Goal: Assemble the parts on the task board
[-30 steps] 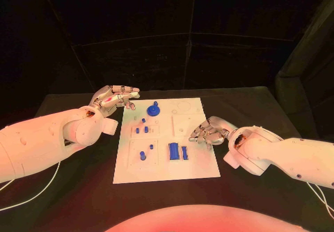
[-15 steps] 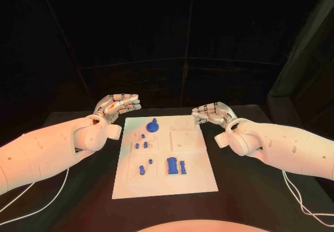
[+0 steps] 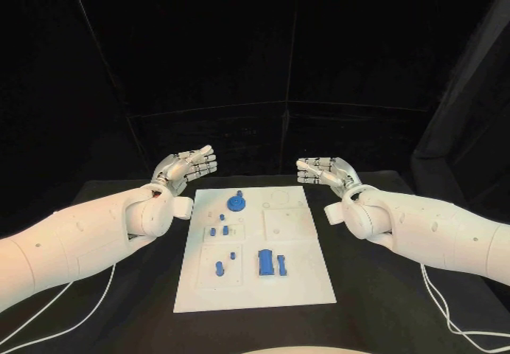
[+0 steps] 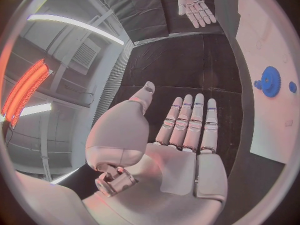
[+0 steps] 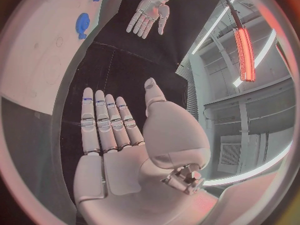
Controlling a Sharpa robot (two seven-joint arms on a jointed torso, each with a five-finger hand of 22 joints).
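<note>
Head view has the white task board (image 3: pixel 255 287) lying lengthwise in the lower middle of the frame on the black table (image 3: pixel 372 295), with both hands raised just past its far end, one off each far corner. At upper left of the board, the left hand (image 3: pixel 186 168) is held flat with its fingers straight and slightly apart, gripping nothing; at upper right, the right hand (image 3: pixel 326 172) mirrors it, fingers extended and empty. Neither hand touches the board or any part on it. Nearest the hands, a blue gear (image 3: pixel 237 200) with a small knob stands in the board's far left section, closer to the left hand than to the right. Below the gear sits a cluster of small blue pegs (image 3: pixel 218 231), and lower still, toward the near half, another blue peg (image 3: pixel 219 267) stands left of a tall blue block (image 3: pixel 264 263) with a thin blue bar (image 3: pixel 281 262) just beside it on the right. The board's far right section shows only faint circular outlines. Left wrist view shows that hand's palm (image 4: pixel 181 160) open, fingers side by side and straight, thumb apart, over dark table, with the gear (image 4: pixel 270 81) on the board's edge (image 4: pixel 275 135) at the right of the circle and the other hand at the top. Right wrist view shows its own palm (image 5: pixel 119 150) likewise flat and empty, the gear (image 5: pixel 82 24) at upper left.
</note>
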